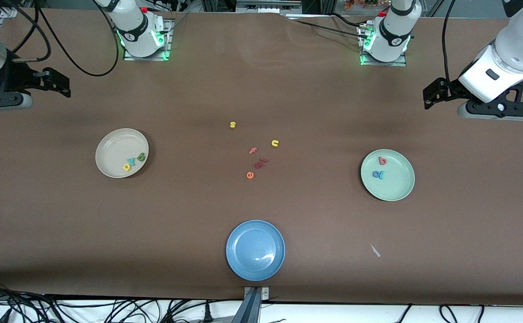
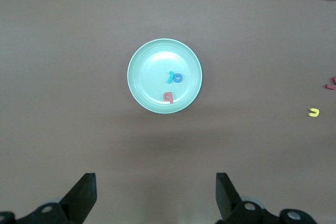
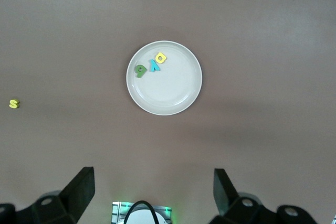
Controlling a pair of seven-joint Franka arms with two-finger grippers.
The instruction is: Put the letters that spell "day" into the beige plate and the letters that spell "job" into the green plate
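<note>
The green "d" (image 1: 141, 156), teal "y" (image 1: 132, 162) and yellow "a" (image 1: 126, 167) lie in the beige plate (image 1: 108, 148), and the "b" (image 1: 382, 160), "o" (image 1: 376, 174) and "j" (image 1: 381, 175) lie in the green plate (image 1: 398, 188). The left gripper (image 2: 156, 195) hangs high over the table by the green plate, fingers spread and empty; the right gripper (image 3: 153, 192) likewise by the beige plate. Both words look sorted, so the best move is to hold clear and disturb nothing.

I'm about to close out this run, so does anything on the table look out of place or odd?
Only a small pale scrap lying on the table, nearer the front camera than the green plate; it matches no letter. Otherwise nothing: "day" sits in the beige plate, "job" in the green, both plates flat.
</note>
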